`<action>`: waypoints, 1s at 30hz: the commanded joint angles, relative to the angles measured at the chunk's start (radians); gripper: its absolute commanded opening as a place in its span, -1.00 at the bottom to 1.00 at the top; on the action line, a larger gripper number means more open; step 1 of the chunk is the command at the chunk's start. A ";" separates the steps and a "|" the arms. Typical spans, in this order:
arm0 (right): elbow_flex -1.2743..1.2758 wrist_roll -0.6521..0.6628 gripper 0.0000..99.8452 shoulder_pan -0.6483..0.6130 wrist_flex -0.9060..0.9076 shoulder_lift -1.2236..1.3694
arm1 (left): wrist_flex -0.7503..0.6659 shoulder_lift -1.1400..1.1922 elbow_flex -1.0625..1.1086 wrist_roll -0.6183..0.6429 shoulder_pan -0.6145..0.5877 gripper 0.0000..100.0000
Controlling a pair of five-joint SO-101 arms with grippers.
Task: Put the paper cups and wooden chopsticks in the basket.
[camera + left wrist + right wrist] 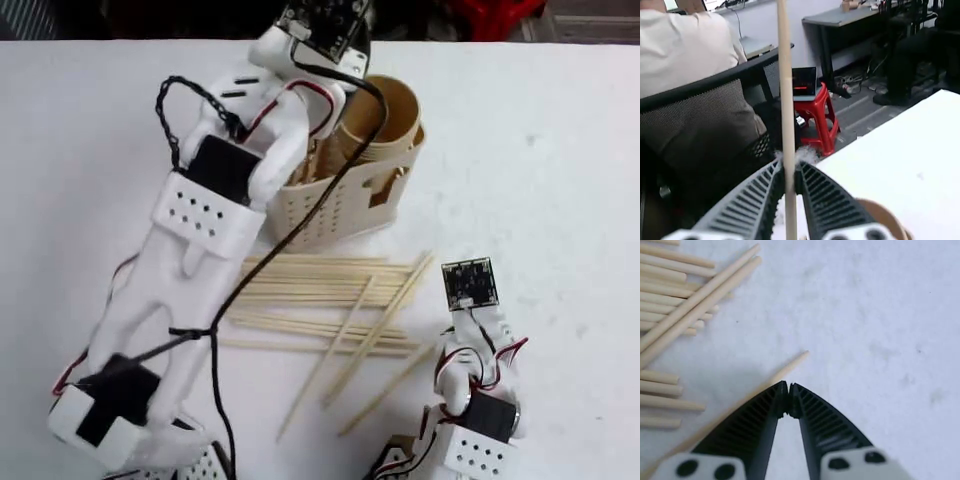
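- The left end effector (789, 169) is clamped on a single wooden chopstick (785, 90), which stands upright between its ribbed fingers and rises past the top of the left wrist view
- In the high view the left arm (200, 250) stretches across the tabletop (540, 180) with its wrist over the basket (330, 215)
- The basket is pale with perforated walls and stands near the far edge of the tabletop
- Nested paper cups (392, 105) sit tilted inside the basket, with the open mouth of the outermost one showing; a curved cup rim (885, 215) also appears just beside the left end effector
- A loose pile of chopsticks (320, 295) lies on the tabletop just in front of the basket, most of them lying across, side by side, with a few crossing them at a slant
- The right arm (478, 400) is at the near edge, beside the right end of the pile
- The right end effector (789, 391) is closed with its fingertips touching and nothing between them, low over the tabletop
- One slanted chopstick (790, 366) lies on the tabletop and passes under the right end effector's tips, with the ends of the pile (670, 300) off to one side
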 commanded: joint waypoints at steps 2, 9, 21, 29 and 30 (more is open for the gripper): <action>0.008 -0.011 -0.96 0.008 -0.016 -0.007 | -0.106 -0.101 0.178 0.023 -0.007 -0.96; 0.008 -0.011 -0.96 0.008 -0.016 -0.007 | -0.305 -0.429 0.629 0.097 -0.007 -0.95; 0.008 -0.011 -0.96 0.008 -0.016 -0.007 | -0.364 -0.519 0.895 0.146 -0.042 -0.83; 0.008 -0.011 -0.96 0.008 -0.016 -0.007 | -0.198 -0.526 0.766 0.144 -0.053 -0.83; 0.008 -0.011 -0.96 0.008 -0.016 -0.007 | -0.141 -0.533 0.730 0.144 -0.053 -0.83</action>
